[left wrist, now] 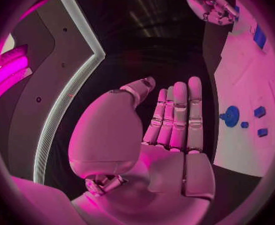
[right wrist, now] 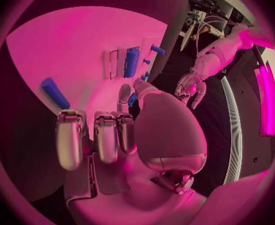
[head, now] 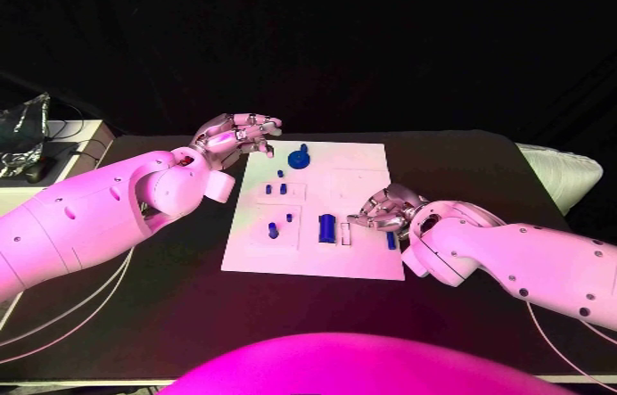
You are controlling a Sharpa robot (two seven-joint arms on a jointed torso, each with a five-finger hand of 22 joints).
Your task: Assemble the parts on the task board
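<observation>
White and flat, the task board [head: 337, 176] lies in the middle of the black table [head: 489, 181]. Small blue parts sit on it. A round blue disc part [head: 300, 157] rests near the far edge. A thick blue cylinder part [head: 326, 227] stands in the near half, and a thin blue bar part [head: 390, 240] lies just beside the right hand.

The robot's silver left hand [head: 238, 134] hovers over the table just off the board's far left corner, near the round blue disc. In the left wrist view, the left hand's fingers [left wrist: 178, 117] are straight and side by side, and nothing is in them, so that hand is loose and free.

The silver right hand [head: 383, 209] is well above the near right part of the board. Its fingers [right wrist: 106, 135] curl downward. They do not seem to be holding anything, but the fingertips are partly hidden, so this is not sure.

The step in hand looks like picking up a part with the right hand, likely the thin blue bar or the thick cylinder. To do it well, the hand should come down slowly, put its fingers on both sides of one part only, and not bump the little blue pegs [head: 283, 188] close by. It should squeeze softly and lift straight up.
</observation>
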